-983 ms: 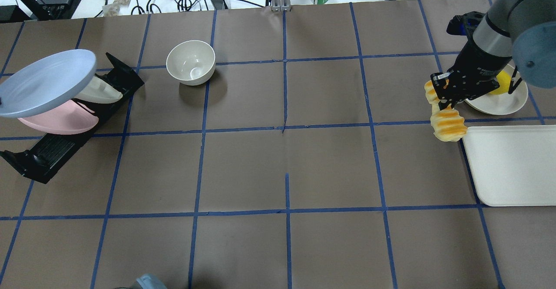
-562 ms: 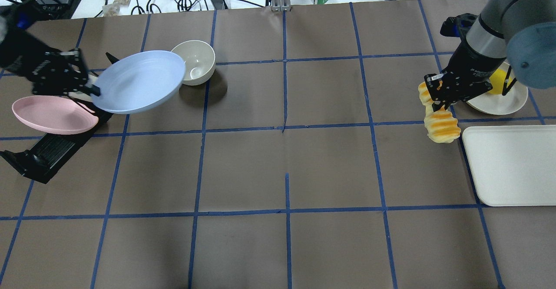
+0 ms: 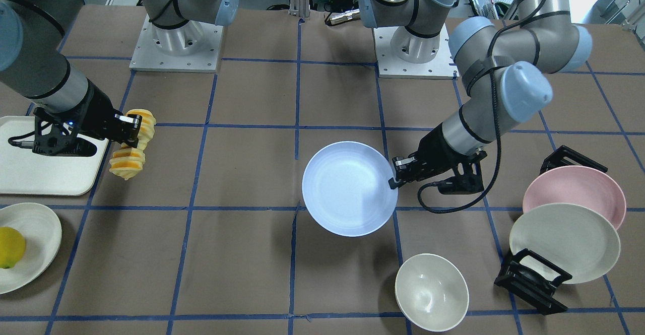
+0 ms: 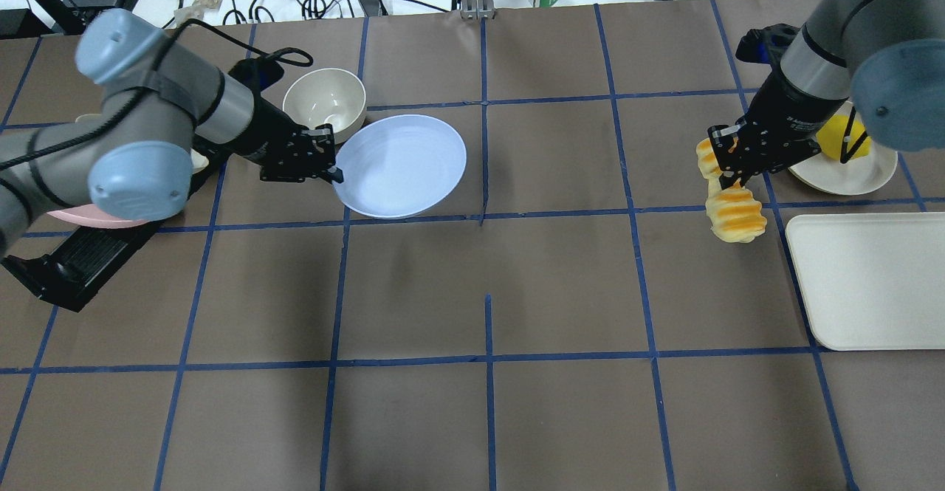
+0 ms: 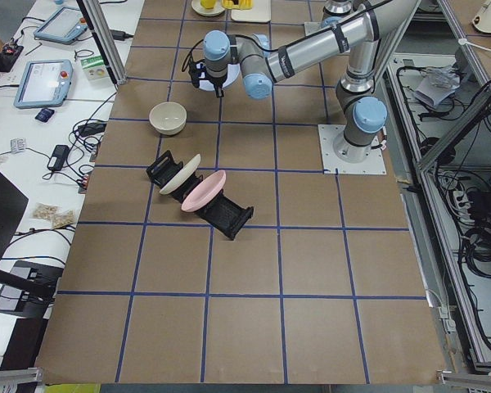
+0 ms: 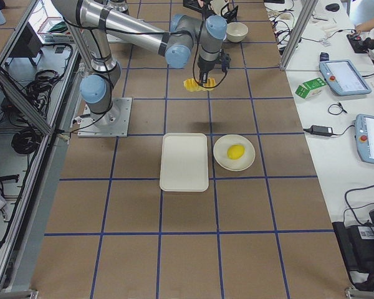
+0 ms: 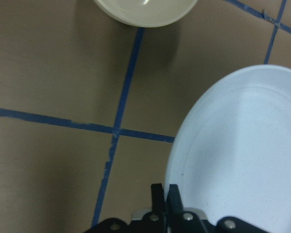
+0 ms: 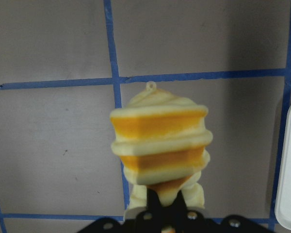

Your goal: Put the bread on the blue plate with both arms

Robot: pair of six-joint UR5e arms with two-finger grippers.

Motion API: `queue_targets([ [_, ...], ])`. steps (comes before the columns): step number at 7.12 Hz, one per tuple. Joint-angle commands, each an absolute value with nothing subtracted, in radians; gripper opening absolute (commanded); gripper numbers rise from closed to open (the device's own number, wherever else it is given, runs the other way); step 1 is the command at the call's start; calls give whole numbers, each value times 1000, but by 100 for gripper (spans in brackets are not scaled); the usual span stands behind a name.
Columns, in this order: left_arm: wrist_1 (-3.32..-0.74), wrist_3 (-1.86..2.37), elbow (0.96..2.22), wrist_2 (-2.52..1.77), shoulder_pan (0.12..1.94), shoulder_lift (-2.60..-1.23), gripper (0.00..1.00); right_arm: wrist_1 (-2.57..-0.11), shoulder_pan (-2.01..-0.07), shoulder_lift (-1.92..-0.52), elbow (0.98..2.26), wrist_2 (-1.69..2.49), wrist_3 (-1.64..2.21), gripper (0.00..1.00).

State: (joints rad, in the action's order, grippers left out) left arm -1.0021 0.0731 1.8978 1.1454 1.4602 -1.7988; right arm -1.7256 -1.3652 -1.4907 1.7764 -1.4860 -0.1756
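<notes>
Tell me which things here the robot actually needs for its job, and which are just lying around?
In the job: bread, held in the right hand; blue plate, held by its rim in the left hand.

Just lying about: cream bowl; pink plate and cream plate in the black rack; white tray; lemon on a small plate.

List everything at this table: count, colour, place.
tray: 1, white, robot's right end
bread: 1, orange-yellow and cream, held aloft near the tray
bowl: 1, cream, robot's left half
blue plate: 1, pale blue, held by its rim beside the bowl
rack: 1, black, robot's left end
pink plate: 1, pink, in the rack
cream plate: 1, cream, in the rack
small plate: 1, cream, beside the tray
lemon: 1, yellow, on the small plate
left gripper: 1, black, shut on the blue plate
right gripper: 1, black, shut on the bread
</notes>
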Motion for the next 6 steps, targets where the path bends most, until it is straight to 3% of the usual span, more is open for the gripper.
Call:
queue_targets([
  [1, -825, 81, 1914, 1143, 1537, -1903, 0, -1729, -1406, -1486, 1772, -1483, -120, 0],
  [6, -776, 132, 1913, 1183, 1635, -2000, 0, -1752, -1483, -1476, 1767, -1434, -48, 0],
])
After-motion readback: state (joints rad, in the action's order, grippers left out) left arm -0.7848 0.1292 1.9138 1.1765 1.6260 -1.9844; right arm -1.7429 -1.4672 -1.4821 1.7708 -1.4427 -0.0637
